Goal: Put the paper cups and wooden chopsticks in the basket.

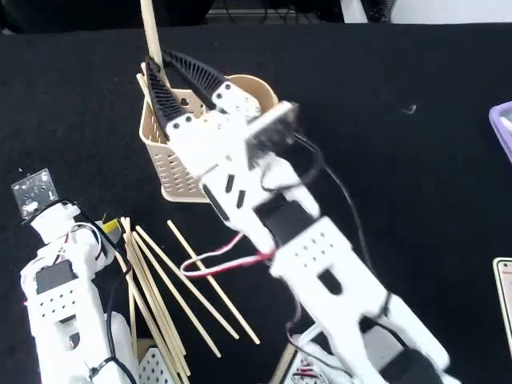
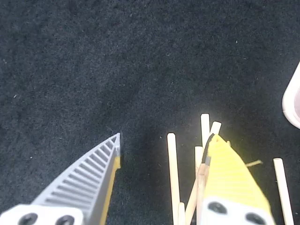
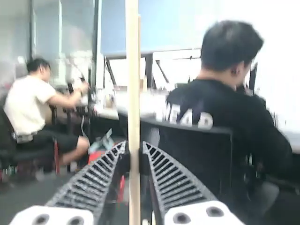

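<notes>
**Chopsticks poised over the basket, a pile left on the table**

The task looks partly done. The right gripper (image 1: 158,62) is clamped on two wooden chopsticks (image 1: 150,30) and holds them upright, directly above the far-left corner of the basket (image 1: 170,170). In the right wrist view, the same chopsticks stand pinched between the two ribbed jaws of that gripper (image 3: 135,147). Their lower ends are hidden, so whether they have entered the basket cannot be told.

A few stick ends (image 1: 142,78) seem to poke out at that corner, which suggests some chopsticks are already in. A tan round rim (image 1: 260,90) on the basket's far side looks like a paper cup inside, but the arm covers most of it.

A good share remains. A fan of loose chopsticks (image 1: 178,290) lies on the black table (image 1: 400,64) in front of the basket, beside the left arm (image 1: 56,288). The left gripper (image 2: 164,137) is spread wide and empty, low over those sticks (image 2: 172,173), with its yellow jaw resting among their ends. Each of them has yet to be lifted and dropped in.
</notes>
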Controlling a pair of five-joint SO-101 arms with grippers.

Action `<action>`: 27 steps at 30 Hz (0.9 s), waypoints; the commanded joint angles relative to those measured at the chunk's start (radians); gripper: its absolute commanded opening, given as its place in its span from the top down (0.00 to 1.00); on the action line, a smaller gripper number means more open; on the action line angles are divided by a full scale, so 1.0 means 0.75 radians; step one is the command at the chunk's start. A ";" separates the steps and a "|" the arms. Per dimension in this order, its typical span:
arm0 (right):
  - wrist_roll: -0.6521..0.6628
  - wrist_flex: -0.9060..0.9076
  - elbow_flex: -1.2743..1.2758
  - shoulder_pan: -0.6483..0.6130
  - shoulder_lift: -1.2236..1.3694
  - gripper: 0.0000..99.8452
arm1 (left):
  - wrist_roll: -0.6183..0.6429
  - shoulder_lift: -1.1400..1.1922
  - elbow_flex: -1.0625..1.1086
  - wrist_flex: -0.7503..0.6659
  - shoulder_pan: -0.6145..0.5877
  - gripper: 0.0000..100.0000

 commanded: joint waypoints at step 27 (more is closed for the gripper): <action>-0.076 1.246 0.598 -0.364 -0.365 0.83 | 0.000 -0.018 -0.017 -0.018 0.001 0.71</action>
